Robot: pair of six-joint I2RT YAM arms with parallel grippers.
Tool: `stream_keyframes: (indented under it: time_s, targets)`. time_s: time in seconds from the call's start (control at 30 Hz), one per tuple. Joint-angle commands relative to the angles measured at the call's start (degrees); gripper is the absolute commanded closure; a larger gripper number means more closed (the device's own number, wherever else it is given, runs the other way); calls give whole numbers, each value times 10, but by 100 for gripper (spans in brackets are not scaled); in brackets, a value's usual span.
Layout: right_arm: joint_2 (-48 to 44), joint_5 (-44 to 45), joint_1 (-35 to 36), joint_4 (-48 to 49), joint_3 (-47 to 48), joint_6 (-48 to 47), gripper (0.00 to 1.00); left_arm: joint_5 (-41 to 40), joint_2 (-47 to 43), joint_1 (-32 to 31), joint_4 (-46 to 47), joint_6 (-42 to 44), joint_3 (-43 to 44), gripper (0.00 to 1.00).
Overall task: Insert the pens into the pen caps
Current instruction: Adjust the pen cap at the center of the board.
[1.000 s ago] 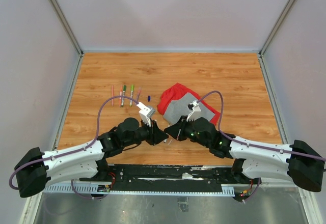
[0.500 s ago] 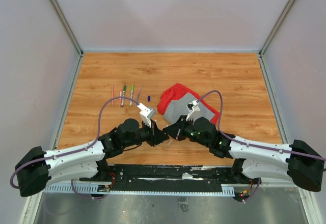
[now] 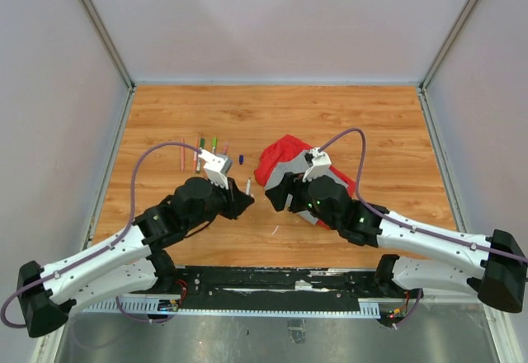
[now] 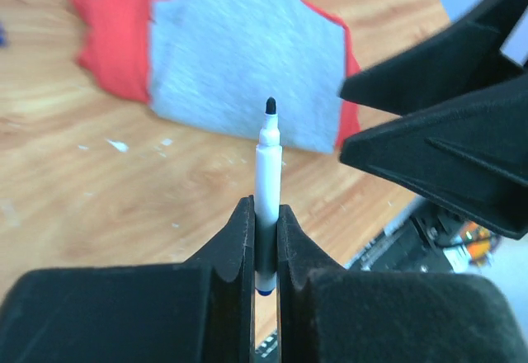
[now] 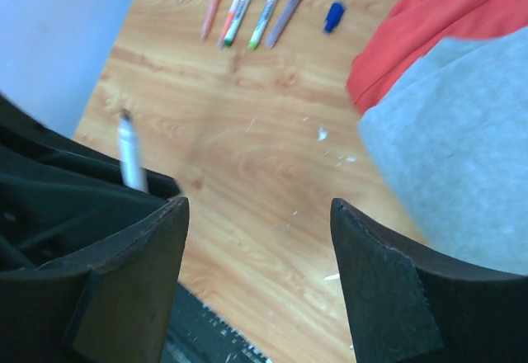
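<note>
Our left gripper is clamped on a white-barrelled pen, which stands up out of its jaws with the bare black tip pointing away from it, toward the red-and-grey cloth lying on the counter. Our right gripper stands wide open with nothing between its fingers, close beside the left one and the held pen. Ahead of it and off to its left we see five more pens lying side by side, with a blue pen cap just to their right.
</note>
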Motion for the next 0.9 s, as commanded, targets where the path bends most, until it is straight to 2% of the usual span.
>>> stream_keyframes:
  time_s: [0.0, 0.07, 0.17, 0.27, 0.37, 0.67, 0.87]
  targets:
    - [30, 116, 3, -98, 64, -69, 29, -36, -36, 53, -125, 49, 63, 99]
    - [64, 121, -7, -125, 104, -72, 28, -58, -51, 60, -158, 55, 90, 100]
    - [133, 46, -42, -137, 157, -86, 29, -47, -74, 60, -179, 67, 122, 99]
    - [221, -25, -74, -158, 226, -98, 34, -59, -89, 60, -214, 80, 155, 99]
    - [314, -57, -85, -176, 303, -117, 40, -66, -108, 60, -236, 94, 174, 100]
    - [588, -32, -96, -281, 574, -139, 42, -90, -145, 60, -243, 97, 163, 100]
    - [697, 6, -101, -325, 697, -137, 45, -95, -149, 61, -241, 96, 160, 100]
